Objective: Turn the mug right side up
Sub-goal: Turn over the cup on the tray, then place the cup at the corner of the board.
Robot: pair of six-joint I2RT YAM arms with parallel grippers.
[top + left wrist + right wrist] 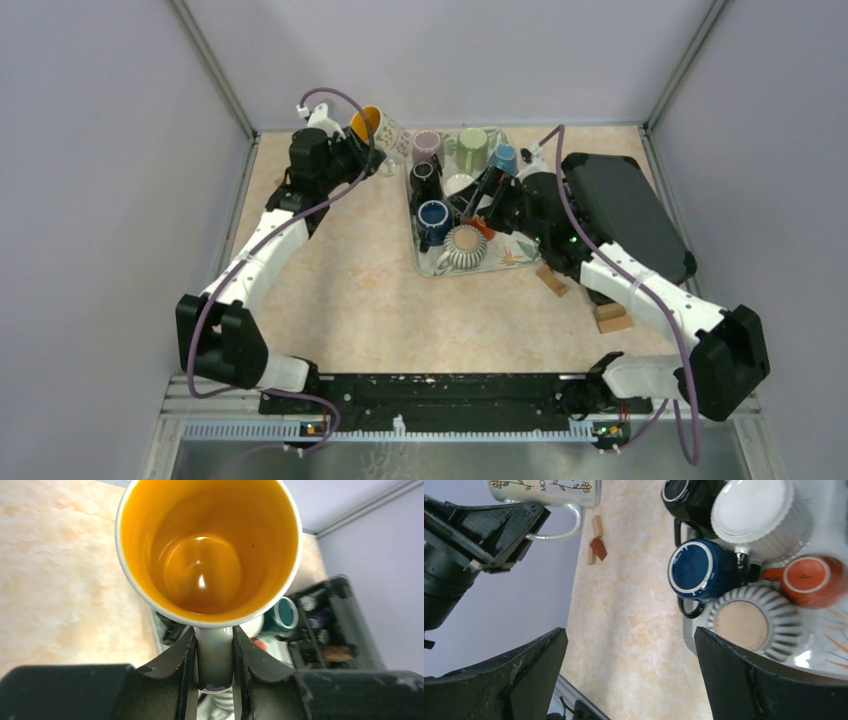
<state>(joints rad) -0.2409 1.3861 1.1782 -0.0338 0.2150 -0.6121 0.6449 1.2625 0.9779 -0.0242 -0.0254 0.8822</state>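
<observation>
The mug (374,126) is white with a flower print and an orange inside (207,550). It hangs in the air at the far left of the table, tilted, with its mouth toward the left wrist camera. My left gripper (352,148) is shut on its handle (215,660), fingers pressed on both sides. The right wrist view shows the mug (549,490) and its handle in the left gripper (489,530). My right gripper (482,198) is open and empty over the tray, jaws wide apart (631,645).
A white tray (418,265) holds several mugs: a dark blue one (696,570), a ribbed white one upside down (744,622), an orange one (809,580), black, pink, green, teal. A black case (625,210) lies right. Wooden blocks (551,281) lie nearby.
</observation>
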